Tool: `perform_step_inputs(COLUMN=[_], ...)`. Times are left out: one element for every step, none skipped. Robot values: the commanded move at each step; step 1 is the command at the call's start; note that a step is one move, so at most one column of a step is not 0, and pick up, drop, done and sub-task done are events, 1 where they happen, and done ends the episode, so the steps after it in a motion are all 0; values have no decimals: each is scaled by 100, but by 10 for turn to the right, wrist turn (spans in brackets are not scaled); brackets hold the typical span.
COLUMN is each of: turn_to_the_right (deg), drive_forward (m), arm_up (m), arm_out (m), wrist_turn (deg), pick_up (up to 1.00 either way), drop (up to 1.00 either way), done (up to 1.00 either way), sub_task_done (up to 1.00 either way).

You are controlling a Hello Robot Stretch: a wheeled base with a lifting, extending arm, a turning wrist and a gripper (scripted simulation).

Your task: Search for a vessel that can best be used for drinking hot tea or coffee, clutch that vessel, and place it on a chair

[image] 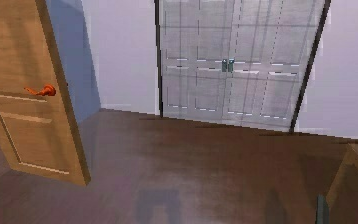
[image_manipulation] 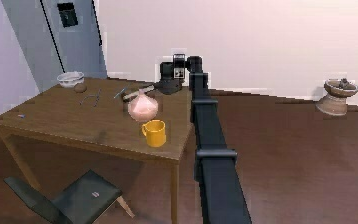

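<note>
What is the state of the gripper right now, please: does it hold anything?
Gripper: cannot be told; its far end shows against the wooden table, so whether it holds anything is unclear.

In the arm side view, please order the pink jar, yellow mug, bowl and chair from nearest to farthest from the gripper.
From the gripper:
1. Pink jar, on the table, close by.
2. Yellow mug, at the table's near edge.
3. Bowl, at the table's left end.
4. Chair, on the floor, bottom left.
</note>
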Motion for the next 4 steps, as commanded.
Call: perform_step_inputs(turn_to_the_right=[0,0,0,0], drive_forward=[0,0,0,0], arm_up=[0,-30,0,10], arm_out=[0,0,0,0], wrist_turn=[210,0,0,0], pick_up=[0,0,100,0], drop=[0,0,0,0], done=[0,0,0,0], sub_task_done=[0,0,0,0])
